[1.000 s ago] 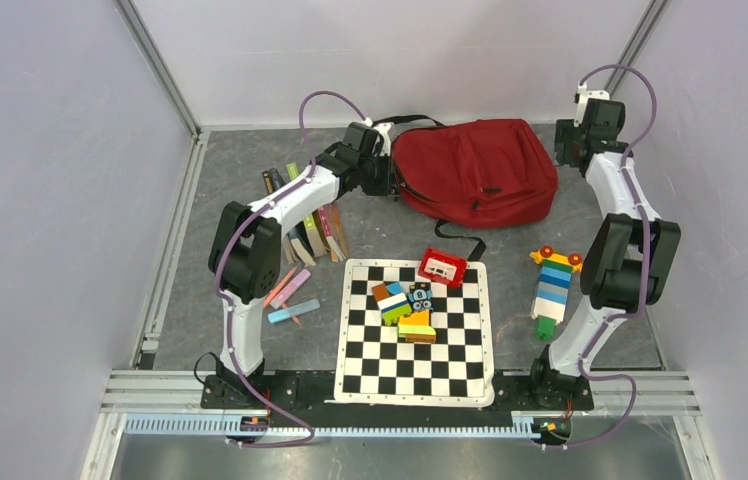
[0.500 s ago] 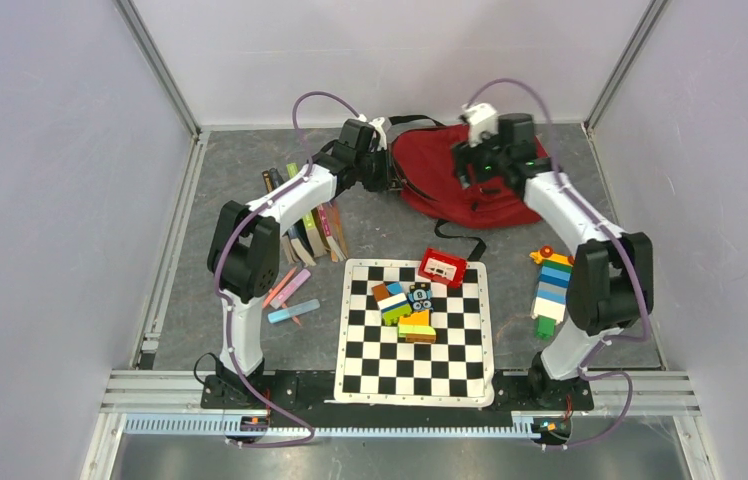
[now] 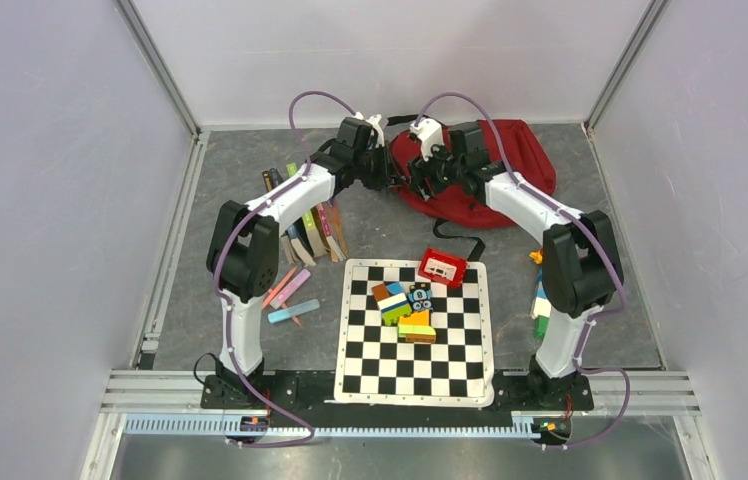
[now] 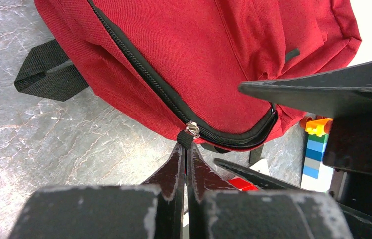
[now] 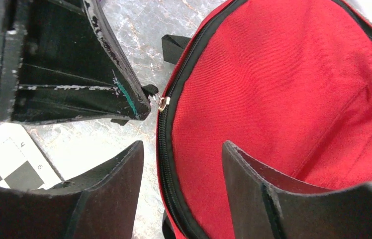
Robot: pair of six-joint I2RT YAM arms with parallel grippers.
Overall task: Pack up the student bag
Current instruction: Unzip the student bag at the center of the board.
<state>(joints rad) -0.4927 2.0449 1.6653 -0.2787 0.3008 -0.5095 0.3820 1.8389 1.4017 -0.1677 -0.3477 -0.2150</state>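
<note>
Change since a second ago: right arm has swung from the far right corner across the student bag to its left end; we see no shift in the bag or the left arm.
Student bag: flat at the far side of the table, long axis left to right in the overhead view; zipper track closed along all we can see.
Left gripper: at the bag's left end, fingers pressed fully together on the black zipper pull tab, just below the silver slider.
Right gripper: over the same end of the bag, jaws wide apart, nothing held. One finger is over bare table just outside the bag, the other over the red panel, so the jaws straddle the track just beside the slider.
Key relation: both claws meet at the bag's left end, and the bag's body stretches away from them to the right. The left has the pull; the right is nearest the fabric beside it.
Our reading: opening step, packing not begun. We expect the right claw must pinch the fabric to brace it while the left draws the pull.
Risk: unbraced, the bag may drag after the pull.
Left to pack: books near the bag's left end, building blocks on the chessboard mat on the bag's near side.
</note>
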